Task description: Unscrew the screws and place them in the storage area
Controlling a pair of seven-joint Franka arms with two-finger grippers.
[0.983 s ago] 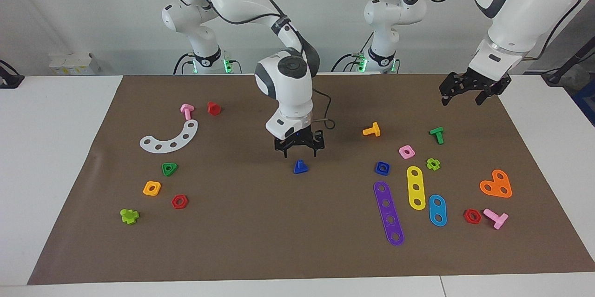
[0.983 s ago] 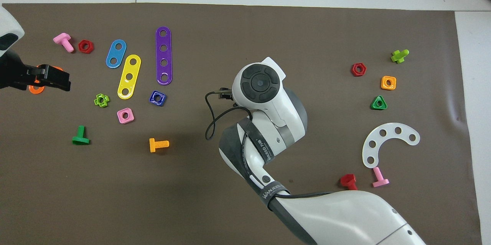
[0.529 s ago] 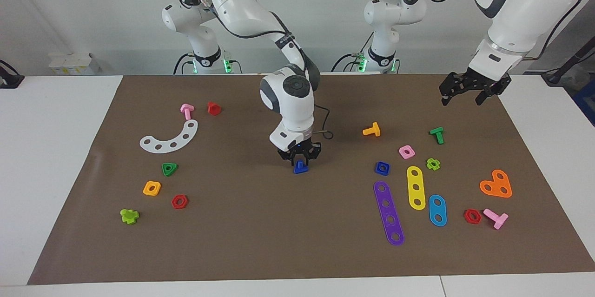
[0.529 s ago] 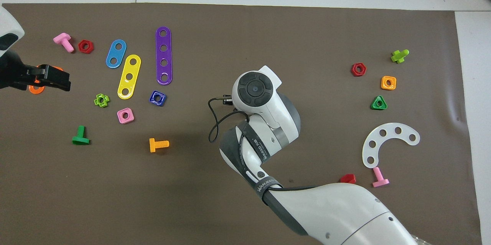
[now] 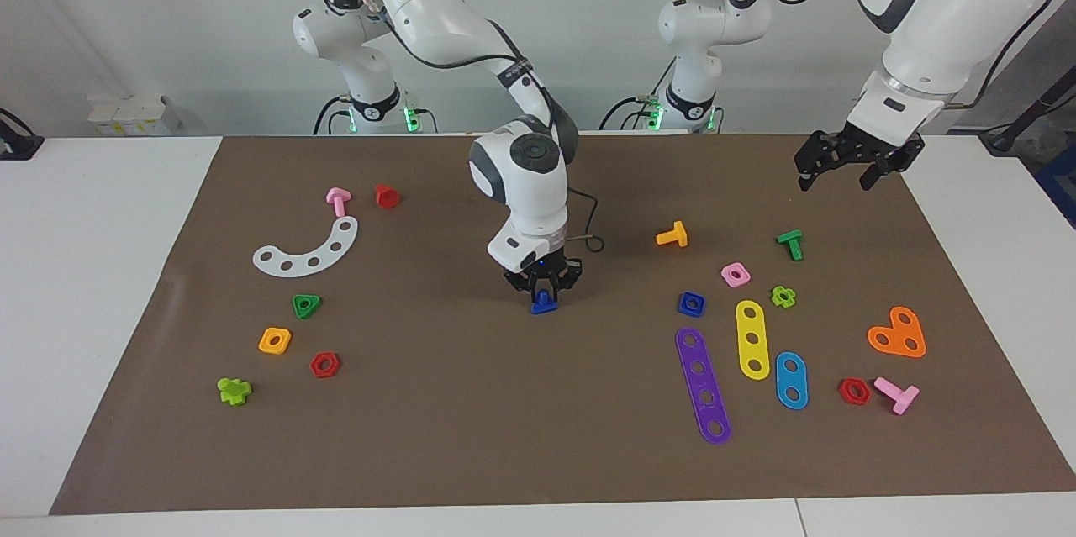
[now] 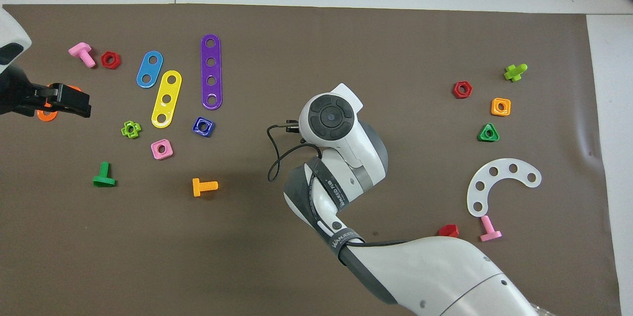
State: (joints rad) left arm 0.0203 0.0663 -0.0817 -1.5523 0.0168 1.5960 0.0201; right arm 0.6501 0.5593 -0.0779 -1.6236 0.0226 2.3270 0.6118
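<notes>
In the overhead view the right arm's wrist covers the right gripper (image 5: 543, 288) and the blue bolt (image 5: 544, 302) beneath it. There too the left gripper (image 6: 69, 101) covers most of the orange plate (image 6: 44, 114), and the frame's edge cuts off the rest of the left arm. The right arm hides part of the red bolt (image 6: 447, 230).

Both arms are glossy white with grey joint caps, black cables, black grippers and green-lit bases.
</notes>
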